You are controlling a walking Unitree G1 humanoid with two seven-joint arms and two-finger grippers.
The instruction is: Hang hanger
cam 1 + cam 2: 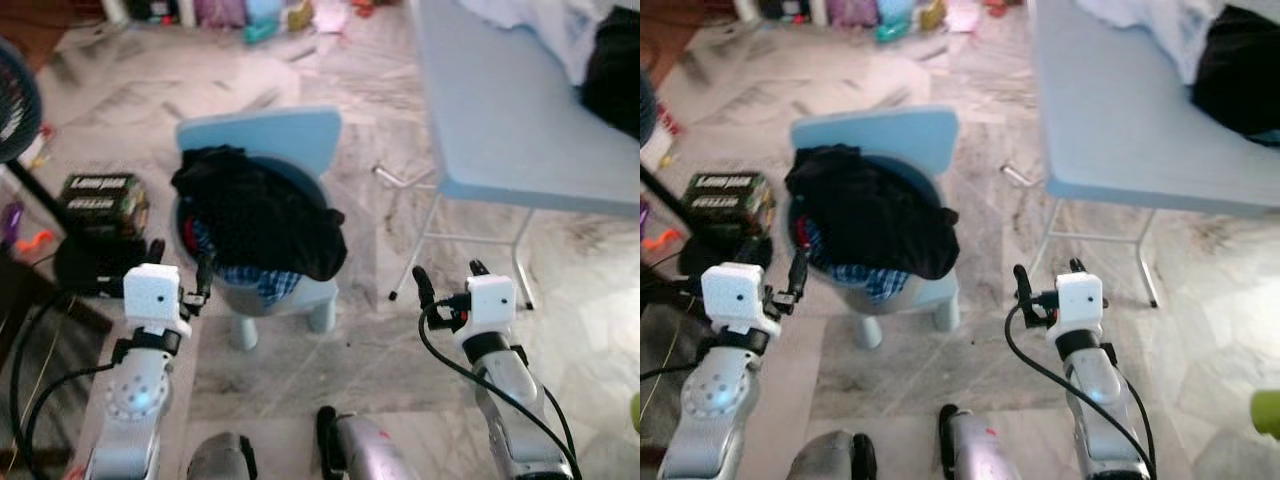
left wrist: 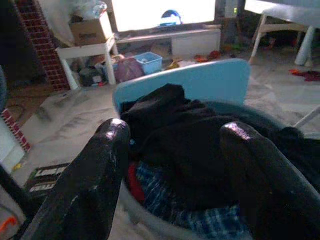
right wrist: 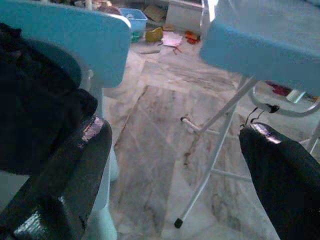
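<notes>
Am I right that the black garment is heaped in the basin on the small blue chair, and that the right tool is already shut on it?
Not quite. The black garment is heaped in the basin on the small blue chair, but the right tool is open and empty, apart from the pile, as the right wrist view shows.

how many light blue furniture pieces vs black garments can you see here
Light blue furniture: 2, the chair and the folding table
Black garments: 2, one in the basin on the chair, one on the table
Total: 4
</notes>
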